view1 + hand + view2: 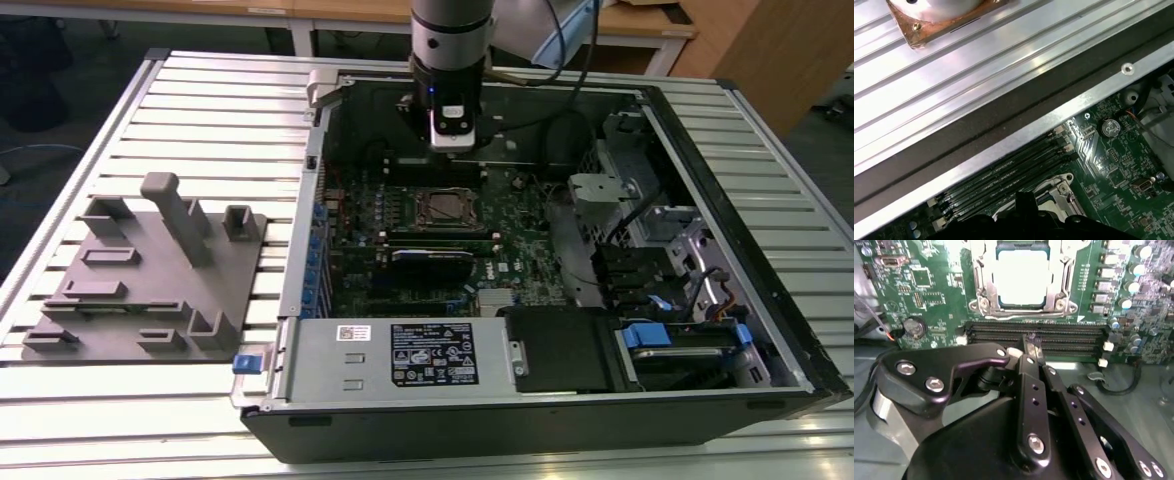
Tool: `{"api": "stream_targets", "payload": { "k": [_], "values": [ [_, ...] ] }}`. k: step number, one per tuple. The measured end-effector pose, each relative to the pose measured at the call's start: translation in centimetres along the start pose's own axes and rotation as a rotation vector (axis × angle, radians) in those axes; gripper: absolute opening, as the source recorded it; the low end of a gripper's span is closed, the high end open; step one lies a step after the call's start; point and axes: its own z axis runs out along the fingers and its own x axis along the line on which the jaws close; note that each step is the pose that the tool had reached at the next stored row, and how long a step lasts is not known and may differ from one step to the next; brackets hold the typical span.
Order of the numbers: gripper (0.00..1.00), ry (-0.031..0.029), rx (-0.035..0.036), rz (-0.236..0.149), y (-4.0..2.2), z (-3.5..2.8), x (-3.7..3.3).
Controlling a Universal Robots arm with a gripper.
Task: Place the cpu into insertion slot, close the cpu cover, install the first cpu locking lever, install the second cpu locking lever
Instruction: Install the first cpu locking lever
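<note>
Cpu is already seated in the insertion slot, just ahead of the gripper, with the cpu cover lying flat around it. Nothing is held; the fingertips are pinched together above the long memory slots.

I'm working over a ribbed aluminium table that's filling most of the exterior view. Wooden desks are running along the top edge, with a wooden cabinet panel sitting in the upper right corner. Dark grey floor is showing at the upper left, and soft even light is glinting off the table slats.
</note>
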Motion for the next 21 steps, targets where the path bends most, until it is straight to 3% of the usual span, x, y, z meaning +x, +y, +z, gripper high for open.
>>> {"api": "stream_targets", "payload": {
  "k": [2, 4, 10, 11, 18, 21],
  "values": [
    [0.10, 0.0003, 0.0044, -0.012, 0.02, 0.00, -0.04],
    [0.10, -0.0019, 0.0146, -0.025, 0.03, 0.02, -0.06],
    [0.10, -0.0210, 0.0689, -0.063, 0.03, 0.05, -0.08],
    [0.10, -0.0211, 0.0729, -0.071, 0.03, 0.07, -0.08],
    [0.10, -0.0138, 0.0766, -0.139, 0.05, 0.22, -0.14],
    [0.10, -0.0145, 0.0831, -0.163, 0.06, 0.28, -0.18]
  ]
}}
